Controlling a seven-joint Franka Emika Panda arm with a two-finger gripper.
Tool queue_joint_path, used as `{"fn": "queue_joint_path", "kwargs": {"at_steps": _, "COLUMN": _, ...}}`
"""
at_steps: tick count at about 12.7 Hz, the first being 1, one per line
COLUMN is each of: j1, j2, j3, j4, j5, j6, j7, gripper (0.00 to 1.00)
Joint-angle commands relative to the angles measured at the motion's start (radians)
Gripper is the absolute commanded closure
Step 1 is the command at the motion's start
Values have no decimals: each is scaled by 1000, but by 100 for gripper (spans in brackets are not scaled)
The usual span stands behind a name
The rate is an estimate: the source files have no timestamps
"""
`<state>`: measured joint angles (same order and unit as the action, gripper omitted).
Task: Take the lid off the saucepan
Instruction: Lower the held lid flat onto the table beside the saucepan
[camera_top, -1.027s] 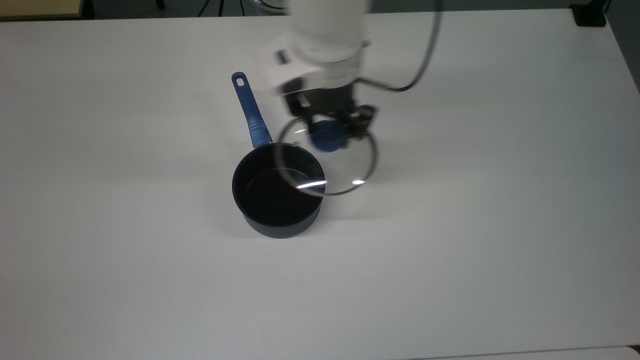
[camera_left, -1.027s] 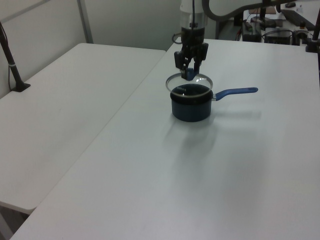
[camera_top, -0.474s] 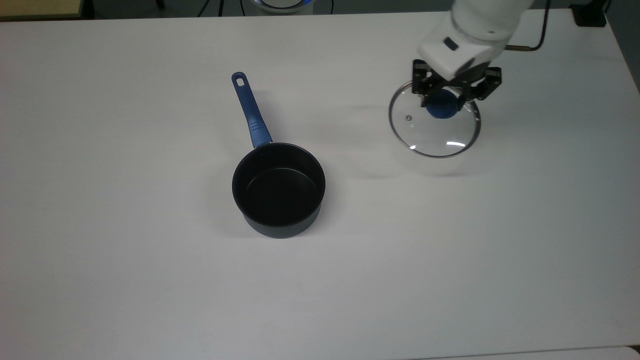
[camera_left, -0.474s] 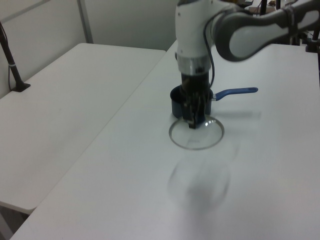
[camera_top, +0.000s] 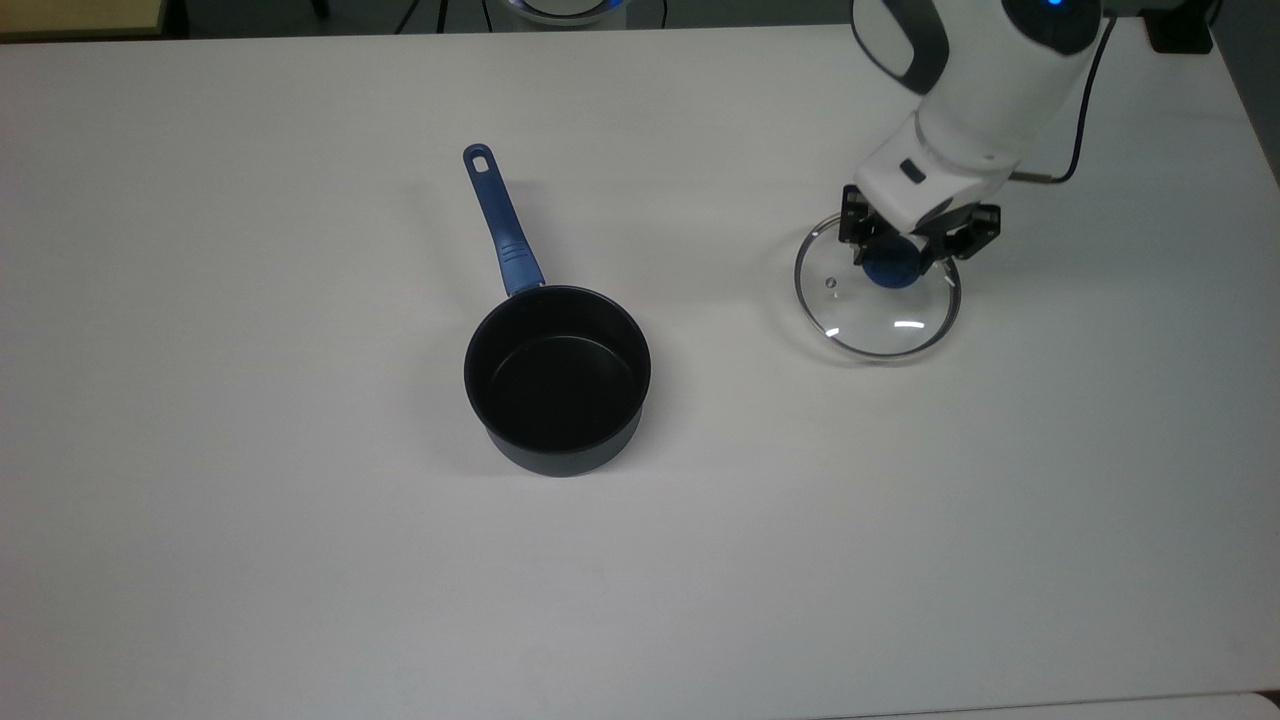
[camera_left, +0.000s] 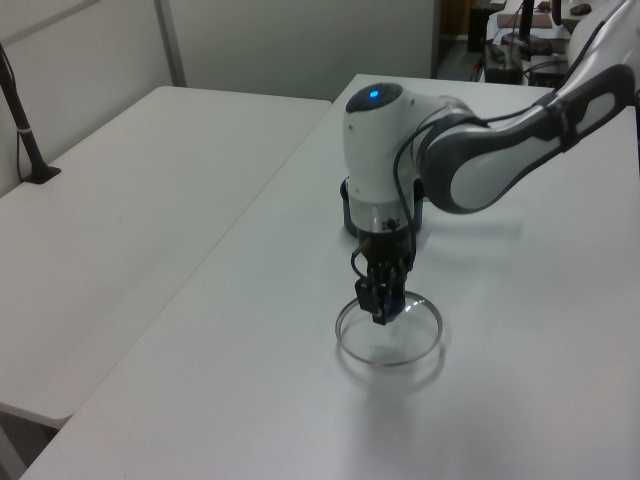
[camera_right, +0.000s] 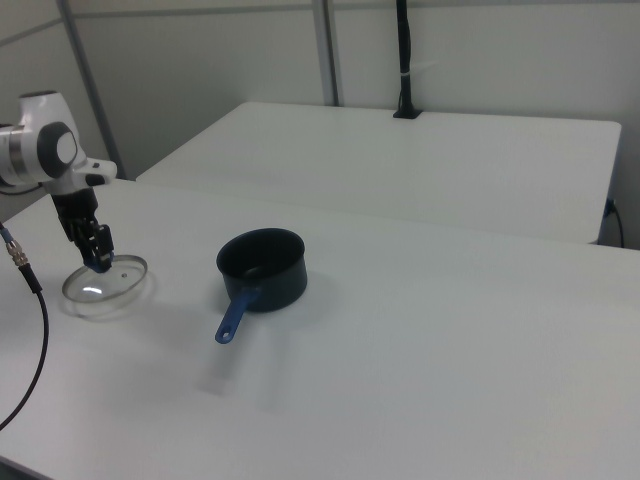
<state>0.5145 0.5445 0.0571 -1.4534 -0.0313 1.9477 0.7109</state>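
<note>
While the pincer (camera_top: 893, 262) clamps the lid (camera_top: 877, 315), the arm (camera_left: 385, 180) half-hides the saucepan (camera_left: 346, 205)

Saucepan (camera_top: 557, 380) sits mid-table (camera_top: 250, 550), open top, nothing over it; handle (camera_top: 503, 225) juts toward 11 o'clock in the top view, blocking low passes there. Lid (camera_top: 877, 300) lies well apart at the pan's 3 o'clock, gripper (camera_top: 893, 262) clamped on its knob (camera_top: 892, 265), arm (camera_top: 990, 80) rising toward 1 o'clock, with cable (camera_top: 1075, 130), closing that corner. Bare tabletop betw. pan and lid, wide enough for a pass. All of 6–9 o'clock side free in the top view. Second table (camera_left: 130, 210) beside, at the left view's left, bare.
</note>
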Motion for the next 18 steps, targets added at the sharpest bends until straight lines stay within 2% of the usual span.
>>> {"fn": "queue_joint_path", "kwargs": {"at_steps": 1, "j1": 19, "j2": 23, "j3": -17, "j4": -8, "j5": -19, "j6": 37, "j7": 38, "gripper": 49}}
{"fn": "queue_joint_path", "kwargs": {"at_steps": 4, "j1": 18, "j2": 41, "j3": -20, "j4": -8, "j5": -29, "j6": 40, "j7": 38, "gripper": 48}}
{"fn": "queue_joint_path", "kwargs": {"at_steps": 5, "j1": 16, "j2": 41, "j3": -20, "j4": -8, "j5": -29, "j6": 40, "j7": 38, "gripper": 40}}
{"fn": "queue_joint_path", "kwargs": {"at_steps": 6, "j1": 15, "j2": 41, "j3": -20, "j4": -15, "j5": -29, "j6": 39, "j7": 38, "gripper": 25}}
{"fn": "queue_joint_path", "kwargs": {"at_steps": 7, "j1": 15, "j2": 41, "j3": -22, "j4": -15, "j5": -29, "j6": 37, "j7": 36, "gripper": 14}}
{"fn": "queue_joint_path", "kwargs": {"at_steps": 8, "j1": 13, "j2": 41, "j3": -20, "j4": -15, "j5": -29, "j6": 34, "j7": 36, "gripper": 7}}
{"fn": "queue_joint_path", "kwargs": {"at_steps": 10, "j1": 12, "j2": 34, "j3": -25, "j4": -10, "j5": -27, "j6": 25, "j7": 33, "gripper": 0}}
{"fn": "queue_joint_path", "kwargs": {"at_steps": 13, "j1": 1, "j2": -36, "j3": -26, "j4": -1, "j5": -22, "j6": -31, "j7": 10, "gripper": 0}}
{"fn": "queue_joint_path", "kwargs": {"at_steps": 15, "j1": -37, "j2": -121, "j3": -23, "j4": 5, "j5": -7, "j6": -116, "j7": -49, "gripper": 0}}
{"fn": "queue_joint_path", "kwargs": {"at_steps": 16, "j1": -65, "j2": -162, "j3": -14, "j4": 5, "j5": -10, "j6": -168, "j7": -65, "gripper": 0}}
{"fn": "queue_joint_path", "kwargs": {"at_steps": 18, "j1": -157, "j2": -247, "j3": 3, "j4": -8, "j5": -12, "j6": -286, "j7": -205, "gripper": 0}}
